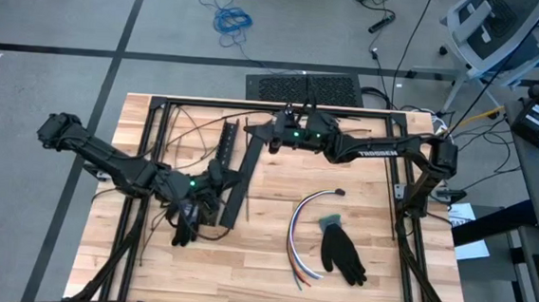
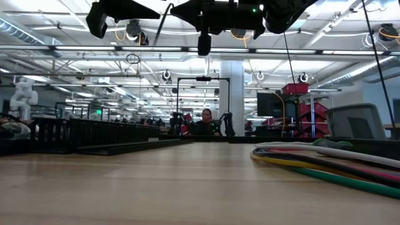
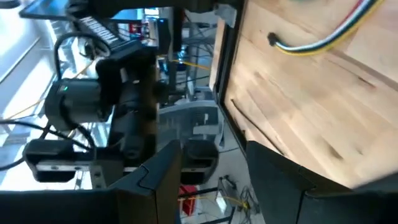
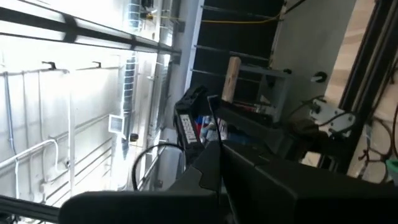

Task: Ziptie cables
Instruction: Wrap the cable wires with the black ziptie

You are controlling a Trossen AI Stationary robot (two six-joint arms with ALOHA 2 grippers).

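Cables (image 1: 304, 231): loose curved bundle of thin white, grey, orange, blue wires, flat on wooden table (image 1: 271, 265), untouched, beside black glove (image 1: 342, 251). Left gripper (image 1: 184, 229) low left of table centre, well apart; finger state unclear. Right gripper (image 1: 269, 132) raised at far edge, pinching thin black ziptie strand (image 4: 219, 134), likely readied for wrapping.

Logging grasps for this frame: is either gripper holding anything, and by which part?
The left gripper is open and empty. The right gripper may pinch a thin black strand, but it cannot be told.
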